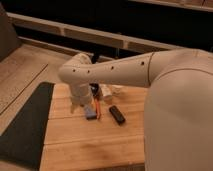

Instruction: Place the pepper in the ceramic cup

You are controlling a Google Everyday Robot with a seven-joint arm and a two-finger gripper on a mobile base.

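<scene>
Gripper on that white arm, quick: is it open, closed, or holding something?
The gripper: part open. It is well above the wooden table, mostly hidden behind the arm.

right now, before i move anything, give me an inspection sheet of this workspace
surface: wooden table, dark mat beside its left edge
job's things: pepper lies between blue-grey block and black bar; ceramic cup behind it, partly hidden by the arm
clutter: blue-grey block, black bar, white bottle
grippers: hand well above the table, mostly hidden
cables: nothing seen
surroundings: pale rail behind the table
</scene>
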